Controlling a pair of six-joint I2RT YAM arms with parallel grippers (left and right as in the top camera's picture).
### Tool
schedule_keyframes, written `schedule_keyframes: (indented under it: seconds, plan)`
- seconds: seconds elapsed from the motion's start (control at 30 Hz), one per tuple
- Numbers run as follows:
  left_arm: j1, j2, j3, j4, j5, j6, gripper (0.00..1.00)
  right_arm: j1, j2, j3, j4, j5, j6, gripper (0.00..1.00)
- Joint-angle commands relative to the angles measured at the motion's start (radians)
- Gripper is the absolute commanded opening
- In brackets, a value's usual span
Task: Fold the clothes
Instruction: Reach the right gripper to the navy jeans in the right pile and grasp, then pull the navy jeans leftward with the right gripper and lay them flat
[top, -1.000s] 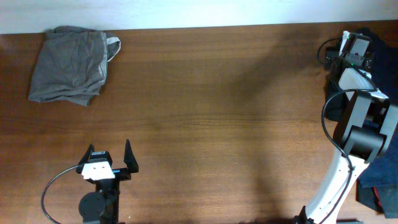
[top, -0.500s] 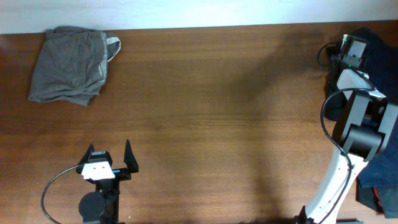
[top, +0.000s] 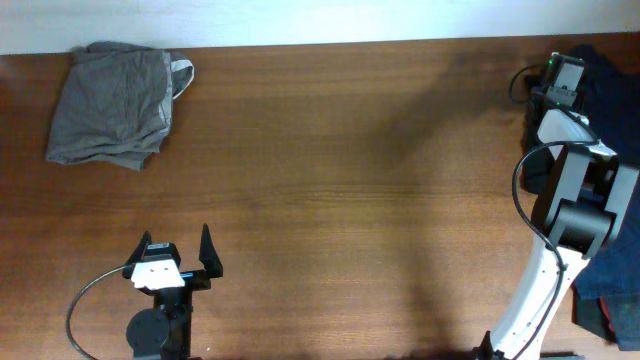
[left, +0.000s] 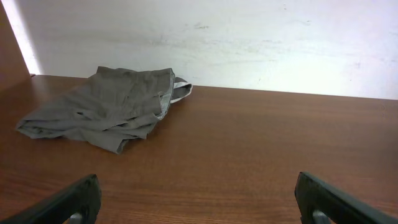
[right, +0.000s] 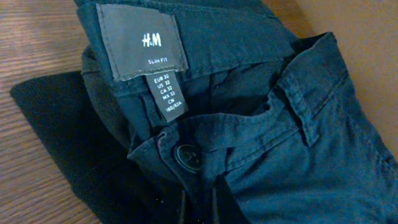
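Left gripper (top: 176, 242) wide open, empty, lower left. Right gripper (top: 562, 72) over navy trousers (right: 261, 143) at table (top: 360, 170) upper-right edge; opening can't tell. Grey garment (top: 112, 105) upper left.

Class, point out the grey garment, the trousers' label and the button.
grey garment (top: 110, 105): overhead view, middle of cloth.
label (right: 144, 42): right wrist view, its centre.
button (right: 186, 155): right wrist view, its face.

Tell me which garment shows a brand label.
The navy trousers in the right wrist view, with a waistband label; the grey garment far left shows none.
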Motion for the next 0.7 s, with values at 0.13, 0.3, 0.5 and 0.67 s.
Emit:
schedule_keyframes:
  seconds: [0.13,0.3,0.5,0.67]
  plan:
    - [0.003,-0.007,-0.005,-0.002,0.014,0.016,0.99,0.048,-0.134,0.019,-0.002,-0.029,0.062,0.04]
    - [0.003,-0.007,-0.005,-0.002,0.014,0.016,0.99,0.079,-0.207,0.019,-0.070,-0.029,0.061,0.04]
    - [0.003,-0.007,-0.005,-0.002,0.014,0.016,0.99,0.146,-0.253,0.019,-0.163,-0.039,0.062,0.04]
    - [0.003,-0.007,-0.005,-0.002,0.014,0.016,0.99,0.238,-0.264,0.019,-0.211,-0.072,0.062,0.04]
